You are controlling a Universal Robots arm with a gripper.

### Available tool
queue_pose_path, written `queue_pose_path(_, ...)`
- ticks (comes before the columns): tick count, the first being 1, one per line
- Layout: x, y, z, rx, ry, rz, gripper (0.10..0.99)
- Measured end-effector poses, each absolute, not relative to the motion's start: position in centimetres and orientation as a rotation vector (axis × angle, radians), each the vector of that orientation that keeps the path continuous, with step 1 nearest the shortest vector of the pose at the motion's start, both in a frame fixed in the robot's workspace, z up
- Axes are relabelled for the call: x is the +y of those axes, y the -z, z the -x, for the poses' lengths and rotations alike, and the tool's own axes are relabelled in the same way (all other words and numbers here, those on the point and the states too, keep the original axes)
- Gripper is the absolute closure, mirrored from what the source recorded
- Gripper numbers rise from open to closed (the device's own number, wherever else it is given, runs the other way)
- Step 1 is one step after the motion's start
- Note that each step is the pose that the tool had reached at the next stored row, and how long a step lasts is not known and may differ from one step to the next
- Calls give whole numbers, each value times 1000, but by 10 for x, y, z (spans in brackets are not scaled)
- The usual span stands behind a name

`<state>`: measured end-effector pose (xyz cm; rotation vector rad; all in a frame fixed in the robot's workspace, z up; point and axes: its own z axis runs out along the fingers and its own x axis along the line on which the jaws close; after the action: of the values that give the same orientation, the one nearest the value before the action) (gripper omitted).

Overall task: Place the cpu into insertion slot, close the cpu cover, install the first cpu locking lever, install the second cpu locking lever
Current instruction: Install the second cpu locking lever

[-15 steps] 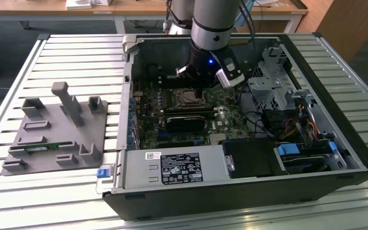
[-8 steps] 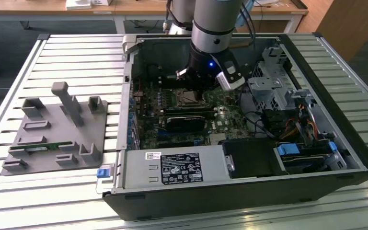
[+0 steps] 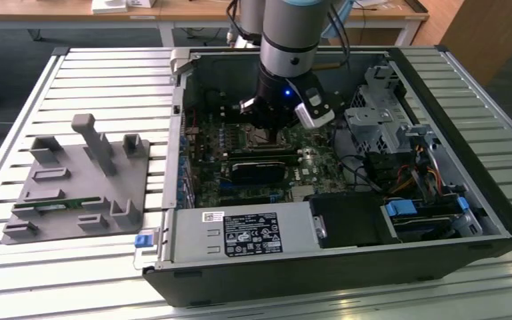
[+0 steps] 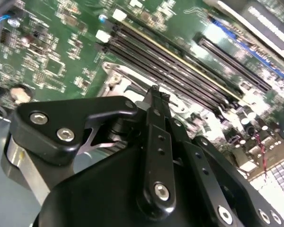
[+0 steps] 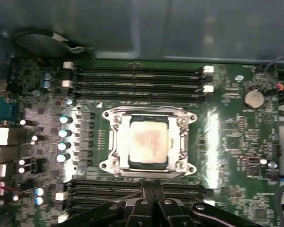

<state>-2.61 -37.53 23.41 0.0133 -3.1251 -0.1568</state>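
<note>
Hovering beside the insertion slot [image 5: 149, 144], the gripper [image 5: 152, 185] is seen pressed together, holding nothing. The cpu [image 5: 149, 143] is seated under the cpu cover [image 5: 114, 142]; a descent slightly off-line could scrape the memory slots [image 5: 137, 191].

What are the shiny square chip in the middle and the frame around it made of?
The cpu looks like dull silver-grey metal on top: it reflects light softly, with a faint warm tint. The cpu cover framing it looks like thin bright metal, since its edges glint and it seems stamped flat. The motherboard beneath looks like glossy green circuit board, probably a plastic laminate.
</note>
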Motion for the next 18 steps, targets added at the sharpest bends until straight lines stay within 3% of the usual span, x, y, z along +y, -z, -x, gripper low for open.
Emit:
queue_pose_path(12,-384,-232,42,-3121,235,-11,980)
queue_pose_path(18,-387,-226,45,-3120,236,-10,980)
